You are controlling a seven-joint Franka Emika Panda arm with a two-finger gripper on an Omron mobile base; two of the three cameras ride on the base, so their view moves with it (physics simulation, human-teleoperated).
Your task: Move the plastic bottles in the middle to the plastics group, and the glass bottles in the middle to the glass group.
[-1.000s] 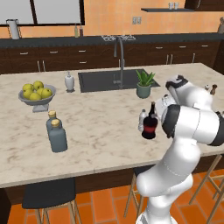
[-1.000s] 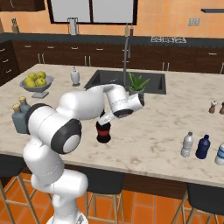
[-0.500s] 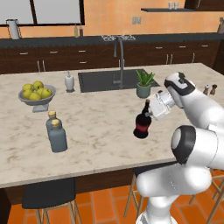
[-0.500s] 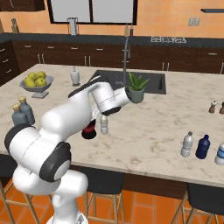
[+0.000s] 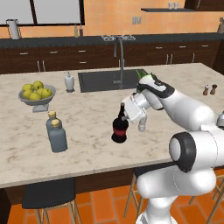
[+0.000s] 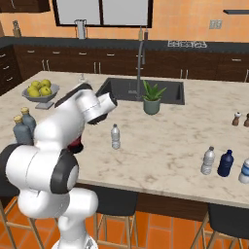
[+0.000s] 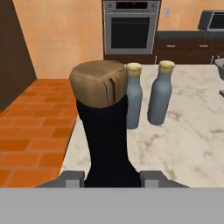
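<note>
The marble surface of the kitchen island is seen with a dark sink set into it. A fruit bowl of yellow-green fruit is placed toward its left end, and a potted plant is stood beside the sink. The end effector is closed on the neck of the dark glass bottle, which is held upright with its base at or just above the surface; in the hand view its brown cap is seen between the two fingertips. The two grey-blue cork-topped bottles are stood close together, well to the left of the held bottle. One pale plastic bottle is stood just beside the dark one. Near the right end, another pale plastic bottle and a dark blue bottle are stood side by side.
</note>
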